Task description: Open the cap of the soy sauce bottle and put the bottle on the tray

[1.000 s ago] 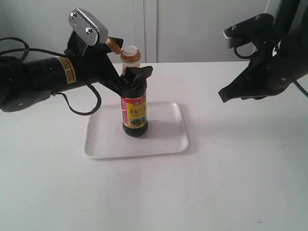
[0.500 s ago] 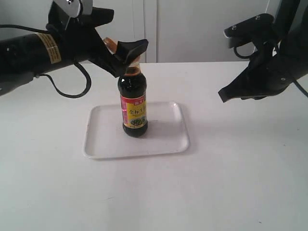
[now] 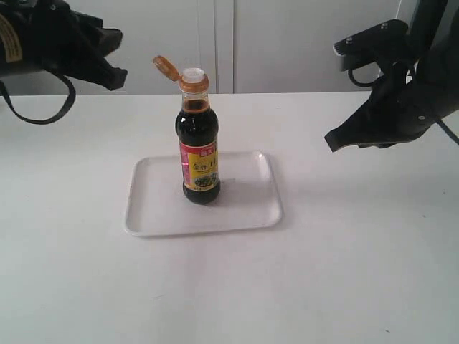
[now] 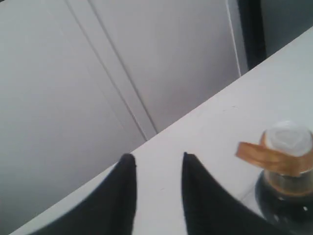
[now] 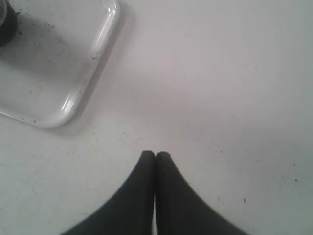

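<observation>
The soy sauce bottle [image 3: 199, 154] stands upright on the white tray [image 3: 244, 208], near its middle. Its orange-brown cap [image 3: 166, 69] is flipped open and hangs to the left of the white spout [image 3: 193, 72]. The left wrist view shows the cap [image 4: 259, 152] and the spout [image 4: 288, 138] to one side of the fingers. My left gripper [image 3: 118, 61] hovers high at the far left, well apart from the bottle, its jaws parted with nothing between them [image 4: 157, 157]. My right gripper [image 3: 331, 141] hangs above the table to the right of the tray, shut and empty [image 5: 155, 154].
White cabinet doors [image 3: 287, 43] stand behind the table's far edge. One corner of the tray [image 5: 73, 100] lies near the right gripper. Bare white tabletop [image 3: 323, 272] spreads in front of and to the right of the tray.
My left gripper moved away from the bottle's cap, rose and drew back to the upper left, with its jaws closer together than before. The bottle stays on the tray. The right arm has not moved.
</observation>
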### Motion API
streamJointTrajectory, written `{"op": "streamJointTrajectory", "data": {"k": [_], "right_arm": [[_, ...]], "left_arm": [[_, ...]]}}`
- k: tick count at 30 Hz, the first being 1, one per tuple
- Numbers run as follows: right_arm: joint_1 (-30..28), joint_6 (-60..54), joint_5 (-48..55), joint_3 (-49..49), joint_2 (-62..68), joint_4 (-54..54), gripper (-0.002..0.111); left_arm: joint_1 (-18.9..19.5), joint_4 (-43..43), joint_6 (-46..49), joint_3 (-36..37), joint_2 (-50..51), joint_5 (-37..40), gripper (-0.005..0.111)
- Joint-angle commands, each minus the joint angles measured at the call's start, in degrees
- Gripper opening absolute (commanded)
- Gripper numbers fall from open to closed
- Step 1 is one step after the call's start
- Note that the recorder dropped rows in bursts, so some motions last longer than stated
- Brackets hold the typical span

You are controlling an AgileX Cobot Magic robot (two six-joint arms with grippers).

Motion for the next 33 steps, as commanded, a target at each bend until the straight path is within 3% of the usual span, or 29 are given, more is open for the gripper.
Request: {"op": "streamJointTrajectory", "data": {"k": [1, 10, 20, 27, 33], "right_arm": [[-0.43, -0.01, -0.66, -0.41, -0.07, 0.07, 0.0], [-0.43, -0.14, -2.42, -0.41, -0.07, 0.07, 0.0], [-0.43, -1.25, -2.42, -0.41, -0.07, 0.07, 0.0], [-0.43, -1.25, -1.31, -0.41, -0.07, 0.07, 0.0], [-2.96, -2.39, 6.27, -1.81, 1.16, -0.16, 0.0]], "left_arm": [[4.54, -1.14, -0.26, 0.09, -1.17, 2.01, 0.0], [11.82, -4.23, -0.25, -1.23, -1.17, 12.78, 0.0], [13.91, 1.66, 7.66, -7.19, -1.17, 39.16, 0.0], [13.91, -5.78, 7.96, -9.74, -1.06, 54.83, 0.0], [13.91, -17.35, 19.9, -13.3, -0.96, 65.8, 0.0]]}}
